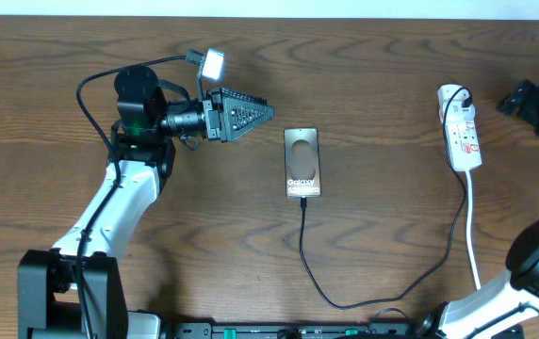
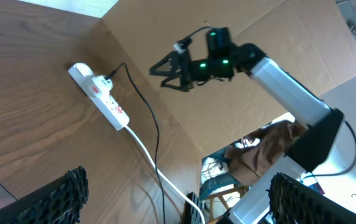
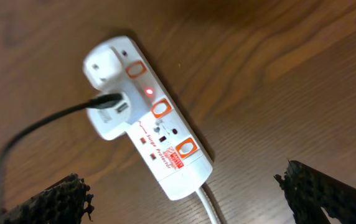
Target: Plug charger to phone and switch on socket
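The phone (image 1: 302, 162) lies flat mid-table, "Galaxy" lettering up. The thin black charger cable (image 1: 318, 282) meets its near edge, loops toward me and runs right up to the socket (image 1: 461, 132), a white power strip. In the right wrist view the socket (image 3: 159, 134) has the cable's plug (image 3: 106, 102) in a white adapter and a small red light lit. My right gripper (image 1: 519, 97) (image 3: 183, 183) is open, above and right of the socket. My left gripper (image 1: 251, 113) (image 2: 178, 199) is open and empty, raised left of the phone.
The socket's white cord (image 1: 472, 226) runs toward the table's front edge. The left wrist view shows the socket (image 2: 100, 93), the right arm (image 2: 277, 81) and a cardboard wall (image 2: 302, 31) behind it. Both arm bases stand at the front corners.
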Tool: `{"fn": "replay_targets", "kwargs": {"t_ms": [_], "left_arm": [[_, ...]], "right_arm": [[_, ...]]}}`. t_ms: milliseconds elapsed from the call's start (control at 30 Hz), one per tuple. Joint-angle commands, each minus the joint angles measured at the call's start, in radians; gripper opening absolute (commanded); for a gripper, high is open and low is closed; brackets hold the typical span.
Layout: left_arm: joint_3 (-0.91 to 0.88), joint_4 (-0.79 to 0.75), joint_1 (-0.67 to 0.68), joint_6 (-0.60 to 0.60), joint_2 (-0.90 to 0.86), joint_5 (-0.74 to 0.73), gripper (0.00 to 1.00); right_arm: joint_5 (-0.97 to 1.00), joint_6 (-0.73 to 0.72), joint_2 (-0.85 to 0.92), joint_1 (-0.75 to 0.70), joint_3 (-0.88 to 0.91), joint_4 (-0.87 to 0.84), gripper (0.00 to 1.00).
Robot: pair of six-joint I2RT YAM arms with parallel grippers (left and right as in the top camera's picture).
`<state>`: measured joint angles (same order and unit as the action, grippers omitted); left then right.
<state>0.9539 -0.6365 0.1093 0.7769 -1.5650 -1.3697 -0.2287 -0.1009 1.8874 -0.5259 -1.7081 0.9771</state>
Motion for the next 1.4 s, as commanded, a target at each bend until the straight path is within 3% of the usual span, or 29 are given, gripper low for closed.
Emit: {"fn": "replay_targets", "kwargs": {"t_ms": [0,600,1033,1367], "left_arm": [[0.017,-0.007,0.000,-0.021,0.016,-0.006,0.93],[0.017,-0.007,0.000,-0.021,0.016,-0.006,0.93],[0.017,-0.007,0.000,-0.021,0.016,-0.006,0.93],[0.017,-0.007,0.000,-0.021,0.016,-0.006,0.93]], "right_arm": [[0.002,0.013,-0.063,-0.009,-0.012,0.003,0.99],[0.002,0.013,-0.423,0.050,-0.012,0.003,0.99],[0.002,0.013,-0.476,0.298,-0.010,0.004,0.99],[0.004,0.014,-0.505,0.339,-0.010,0.008,0.99]]}}
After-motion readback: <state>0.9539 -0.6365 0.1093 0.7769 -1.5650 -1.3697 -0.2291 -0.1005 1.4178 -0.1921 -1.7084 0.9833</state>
